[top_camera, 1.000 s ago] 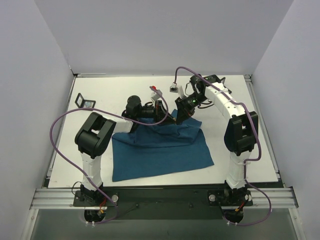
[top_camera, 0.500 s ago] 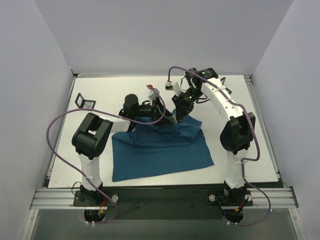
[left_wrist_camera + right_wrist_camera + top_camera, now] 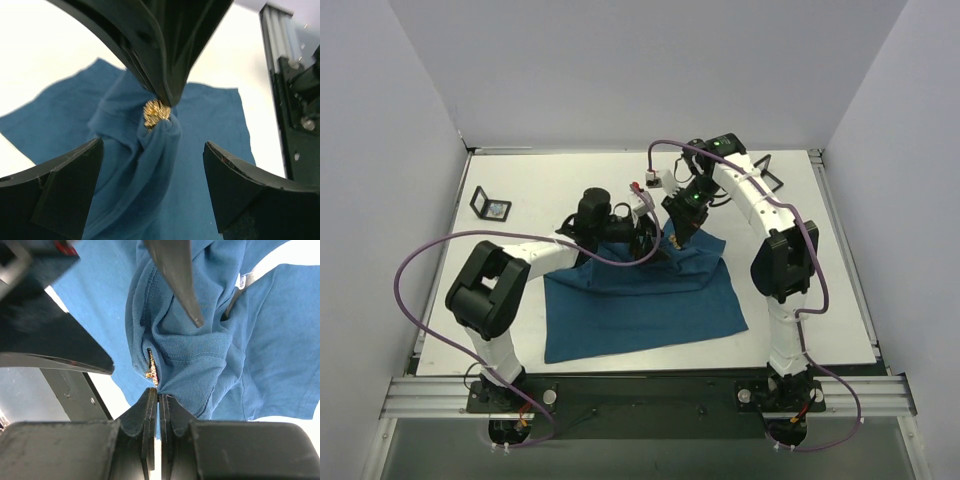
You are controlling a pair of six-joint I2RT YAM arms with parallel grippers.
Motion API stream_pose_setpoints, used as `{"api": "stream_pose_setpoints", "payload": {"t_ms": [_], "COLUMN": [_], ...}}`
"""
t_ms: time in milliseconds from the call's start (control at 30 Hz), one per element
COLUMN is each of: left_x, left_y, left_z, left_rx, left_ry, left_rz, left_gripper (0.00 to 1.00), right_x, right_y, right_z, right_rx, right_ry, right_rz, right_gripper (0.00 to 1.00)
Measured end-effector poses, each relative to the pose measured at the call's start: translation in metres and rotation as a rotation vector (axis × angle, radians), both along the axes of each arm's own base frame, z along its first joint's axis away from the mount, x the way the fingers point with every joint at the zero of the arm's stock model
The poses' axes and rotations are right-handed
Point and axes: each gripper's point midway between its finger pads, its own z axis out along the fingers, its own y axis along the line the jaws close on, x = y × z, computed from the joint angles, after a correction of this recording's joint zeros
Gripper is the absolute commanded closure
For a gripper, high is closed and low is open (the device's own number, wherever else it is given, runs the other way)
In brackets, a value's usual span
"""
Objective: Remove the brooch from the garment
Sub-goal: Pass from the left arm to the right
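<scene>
While the left arm reaches in low from its side of the table [image 3: 840,300], a small black square frame [image 3: 491,205] stands off by itself near the far left corner, well apart from everything else. The left gripper [image 3: 153,146] sits over the far edge of the garment [image 3: 640,300], its fingers [image 3: 60,185] spread wide and holding nothing. One finger stands on each side of a raised fold of the blue cloth, and neither touches it.

The garment lies mostly flat in the middle of the table, on the near side. Its far edge is gathered up into a soft peak between the two grippers. At the very top of that peak sits the brooch [image 3: 156,114], a tiny spiky gold cluster with the cloth hanging down from it in folds. From the right wrist it shows as a thin gold sliver [image 3: 151,371] tucked at the edge of a fold.

The right gripper [image 3: 158,395] comes down on it from above, its fingers pressed tightly together with their tips pinching the brooch at its upper edge. Farther right, near the far edge, a second black frame [image 3: 767,178] stands beside the right arm.
</scene>
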Motion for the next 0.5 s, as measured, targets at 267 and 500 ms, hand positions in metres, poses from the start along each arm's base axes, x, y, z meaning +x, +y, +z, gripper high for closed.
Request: {"api": "stream_pose_setpoints", "payload": {"t_ms": [267,500], "left_x": [-0.008,-0.004], "left_y": [0.0,-0.001], "left_z": [-0.038,-0.046], "left_rx": [0.161,0.24], "left_ry": [-0.053,-0.135], "left_rz": [0.017,0.058], "left_gripper": [0.09,0.58], "right_x": [-0.001,-0.002], "right_y": [-0.001,-0.001], "right_z": [0.0,0.0], "right_rx": [-0.006,-0.007], "right_ry": [0.01,0.015], "right_rz": [-0.011,-0.015], "right_gripper": [1.0,1.0]}}
